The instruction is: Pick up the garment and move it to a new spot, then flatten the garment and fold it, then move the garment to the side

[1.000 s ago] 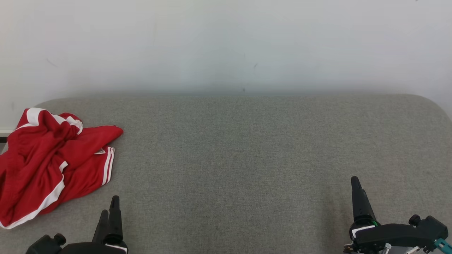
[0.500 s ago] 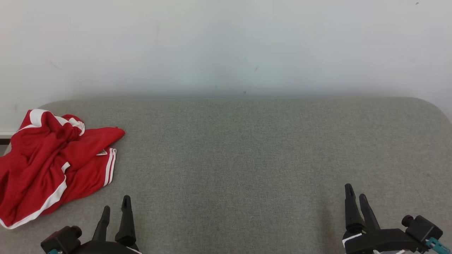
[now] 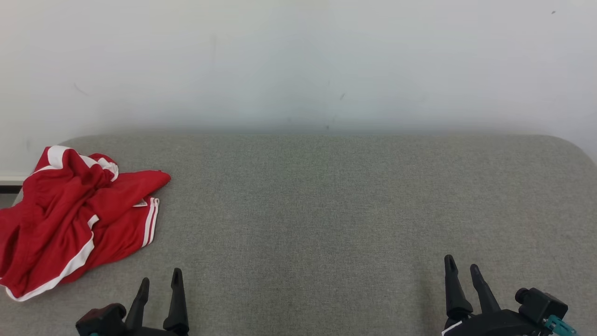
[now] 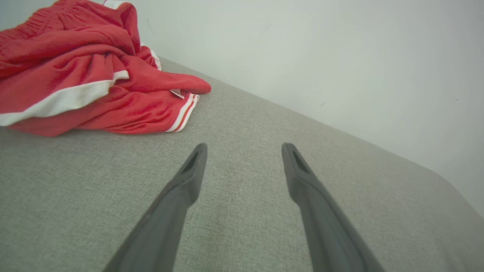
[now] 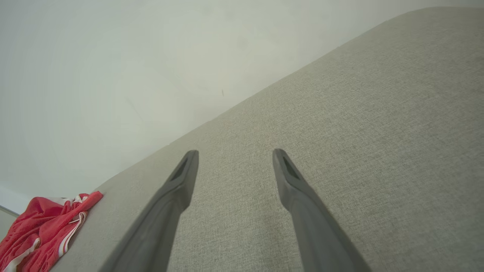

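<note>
Garment: a red garment (image 3: 74, 219) with white stripes lies crumpled in a heap at the far left of the grey tabletop (image 3: 317, 210), reaching its left edge.
My left hand: my left hand (image 3: 160, 276) is released, its two dark fingers spread with nothing between them. It sits near the front, right of the garment's nearest hem and apart from it.
Tabletop: grey woven cloth with rounded far corners, and a pale wall (image 3: 298, 60) behind it.
My right hand: my right hand (image 3: 461, 262) is released too, fingers parted over bare cloth at the front right, well apart from the garment.
</note>
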